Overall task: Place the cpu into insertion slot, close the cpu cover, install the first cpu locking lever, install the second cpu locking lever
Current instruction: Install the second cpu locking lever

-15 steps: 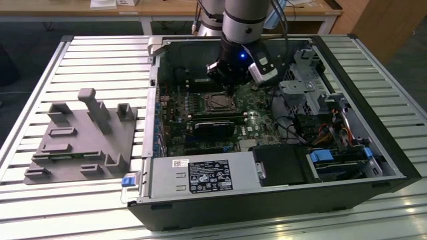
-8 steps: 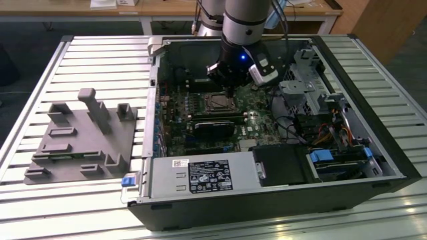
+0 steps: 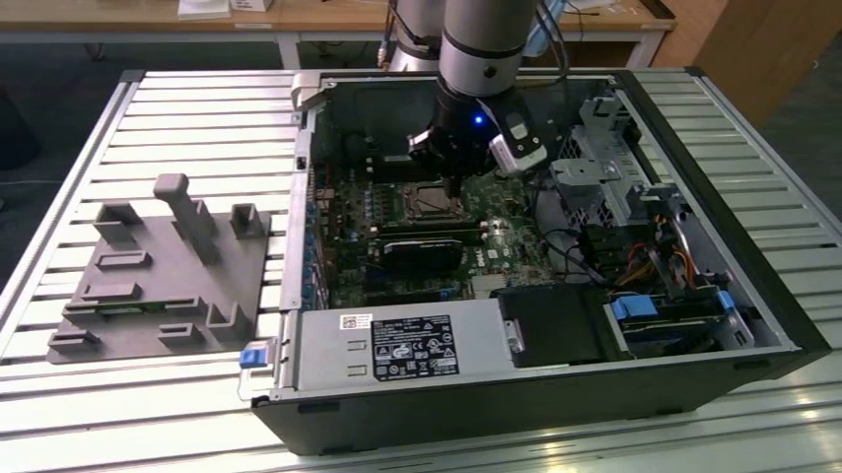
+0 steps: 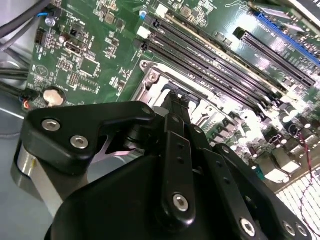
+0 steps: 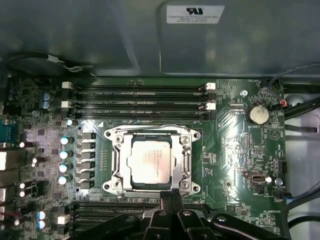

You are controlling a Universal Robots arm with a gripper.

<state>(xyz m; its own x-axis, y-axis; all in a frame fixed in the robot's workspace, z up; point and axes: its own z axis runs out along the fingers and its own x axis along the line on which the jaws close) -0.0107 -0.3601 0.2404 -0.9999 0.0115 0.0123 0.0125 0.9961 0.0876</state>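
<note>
- My gripper (image 5: 171, 196) sits low-centre in the first wrist view, fingers pressed together into one narrow black blade, nothing held between them afaict.
- Tip is right at the socket frame's lower edge in that view, touching or just off it; can't tell which.
- In the second wrist view my gripper (image 4: 176, 102) pokes up from the middle of the frame, tip against the near side of the socket's metal rim.
- The cpu (image 5: 151, 160) lies just beyond the tip, straight ahead and up-frame in the first wrist view. It's seated flat in the socket, silvery lid facing up, square to the board.
- The cpu cover (image 5: 117, 165) reads as down: its metal frame surrounds the chip on all four sides, with the chip showing through the window.
- A thin wire lever (image 5: 145, 128) runs along the socket's upper edge in the first wrist view, long axis left-right in the frame, i.e. crosswise to my approach line. Whether it's latched: can't tell.
- Judgement: chip in, cover shut, so I'm on the lever stage, working the socket side nearest me.
- Ram slots (image 5: 140, 98) lie above the socket in the first wrist view, well clear of the tip.
- Exterior view: my gripper (image 3: 452, 183) hangs from the arm at upper centre of the frame, over the socket inside the open pc case (image 3: 776, 325), with the black graphics card (image 3: 424, 250) just below it in the frame.
</note>
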